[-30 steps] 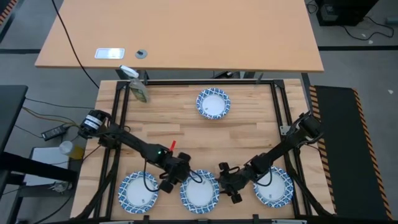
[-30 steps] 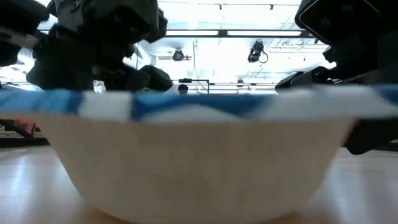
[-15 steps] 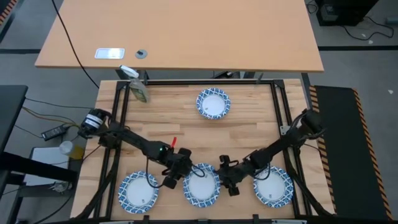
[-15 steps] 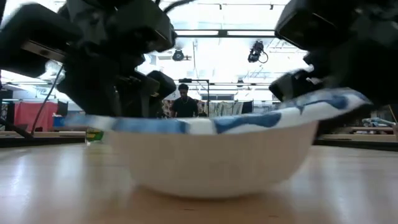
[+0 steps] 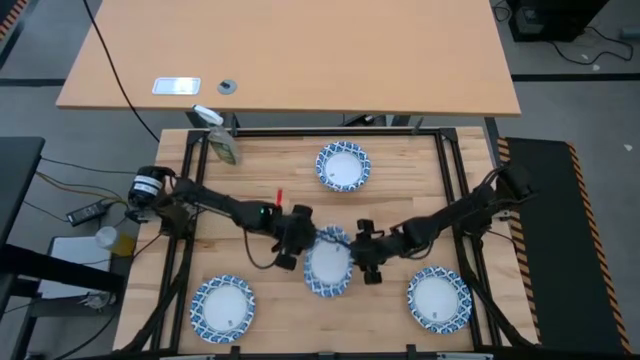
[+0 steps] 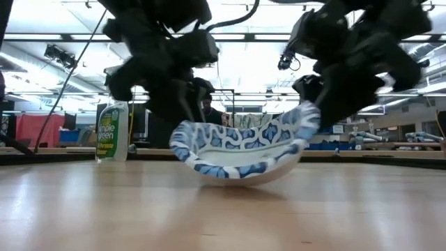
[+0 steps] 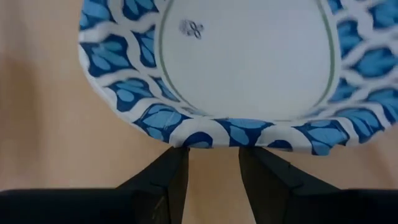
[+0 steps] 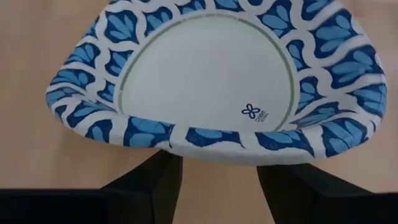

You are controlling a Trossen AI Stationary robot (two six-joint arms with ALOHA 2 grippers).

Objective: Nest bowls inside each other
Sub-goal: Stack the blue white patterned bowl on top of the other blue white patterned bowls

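Three blue-and-white patterned bowls rest on their bases on the wooden table: one far, one near left, one near right. Another bowl is at mid-table between my two grippers, tipped so its white inside faces the near edge. My left gripper stands at its left side and my right gripper at its right, both with fingers apart. My left gripper meets the bowl's left rim from outside with both fingertips just under the rim, slanting down from the table's left. The rim there is pressed flat. Whether the tilted bowl's underside touches the table I cannot tell. My right gripper meets the opposite rim from outside, slanting down from the table's right, with both fingertips below the rim. That stretch of rim is pushed in to a straight line. The bowl sits squeezed between the two grippers.
A green-labelled bottle stands at the far left corner. A small red thing lies left of centre. Black frame rails run along the table's sides. Bare wood lies between the held bowl and the far bowl.
Both grippers have gone from the near edge toward the table's middle, a little upward, taking the middle bowl with them out of the near row. The bowl has tipped from level so its inside faces the near edge. The other bowls stayed put.
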